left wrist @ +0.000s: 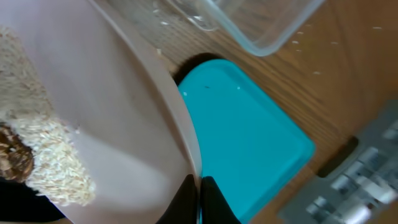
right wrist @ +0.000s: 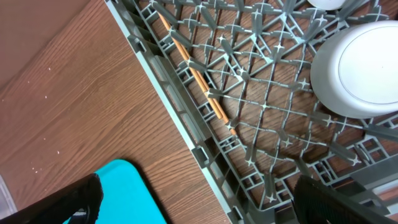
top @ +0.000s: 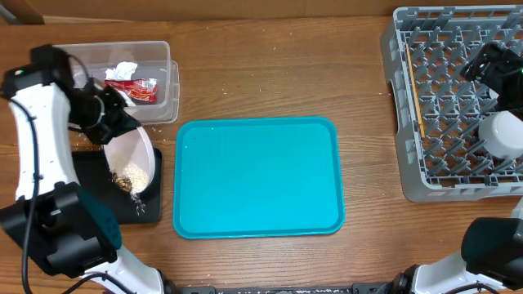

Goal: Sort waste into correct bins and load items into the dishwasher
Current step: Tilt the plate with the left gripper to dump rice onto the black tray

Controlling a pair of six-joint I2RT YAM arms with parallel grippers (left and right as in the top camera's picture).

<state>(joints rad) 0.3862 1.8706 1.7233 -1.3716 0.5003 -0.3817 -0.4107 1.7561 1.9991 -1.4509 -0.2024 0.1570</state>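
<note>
The left gripper (left wrist: 199,198) is clenching the rim of the plate (top: 131,153), tilting it so that its low near edge is hanging over the black tray (top: 151,214). The scrap (top: 122,181) and rice (left wrist: 50,168) are sitting at that low edge, directly above the tray, just near of the tub (top: 163,47). The right gripper (right wrist: 199,186) is hanging released over the rack (top: 396,98), far right.
</note>
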